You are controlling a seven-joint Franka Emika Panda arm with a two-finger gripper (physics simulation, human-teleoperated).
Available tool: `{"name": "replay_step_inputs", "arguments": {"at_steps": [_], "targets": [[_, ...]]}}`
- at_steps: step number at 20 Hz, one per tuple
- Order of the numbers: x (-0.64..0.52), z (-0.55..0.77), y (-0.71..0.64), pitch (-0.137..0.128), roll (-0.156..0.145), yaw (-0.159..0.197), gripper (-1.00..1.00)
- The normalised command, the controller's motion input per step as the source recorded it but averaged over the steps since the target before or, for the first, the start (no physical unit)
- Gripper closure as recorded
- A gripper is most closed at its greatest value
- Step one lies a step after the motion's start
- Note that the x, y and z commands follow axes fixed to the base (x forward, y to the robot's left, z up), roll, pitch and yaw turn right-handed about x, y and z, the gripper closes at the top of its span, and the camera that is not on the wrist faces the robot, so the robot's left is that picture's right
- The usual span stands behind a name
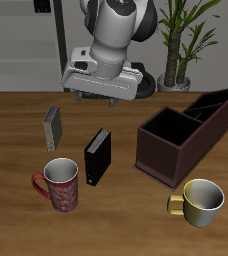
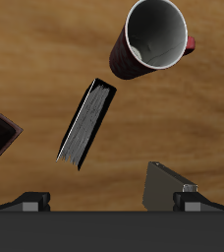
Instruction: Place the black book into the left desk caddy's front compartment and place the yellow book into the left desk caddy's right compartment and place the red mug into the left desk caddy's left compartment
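The gripper (image 1: 99, 99) hangs above the table (image 1: 136, 210), its fingers spread and holding nothing. Below it the black book (image 1: 96, 157) stands upright. The red mug (image 1: 59, 185) sits at the book's seven o'clock, the yellow book (image 1: 52, 128) at ten, the caddy (image 1: 186, 130) at three.

Wrist view: black book (image 2: 87, 122) is standing on edge on the wooden table (image 2: 45, 49), pale page edge showing. Red mug (image 2: 153, 37) is sitting near the book, grey inside facing the camera. Yellow book (image 2: 168, 185) is standing beside the black book, apart. Caddy corner (image 2: 0, 133) is showing near the book.
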Motion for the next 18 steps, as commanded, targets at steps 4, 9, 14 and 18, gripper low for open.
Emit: {"name": "replay_step_inputs", "arguments": {"at_steps": [4, 9, 14, 18], "targets": [[0.22, -0.13, 0.02, -0.06, 0.019, -0.039, -1.0], [0.2, -0.19, 0.03, -0.037, 0.036, -0.056, -1.0], [0.11, -0.16, 0.01, -0.039, 0.02, -0.04, -1.0], [0.16, -0.26, 0.03, -0.015, 0.04, -0.026, -1.0]]}}
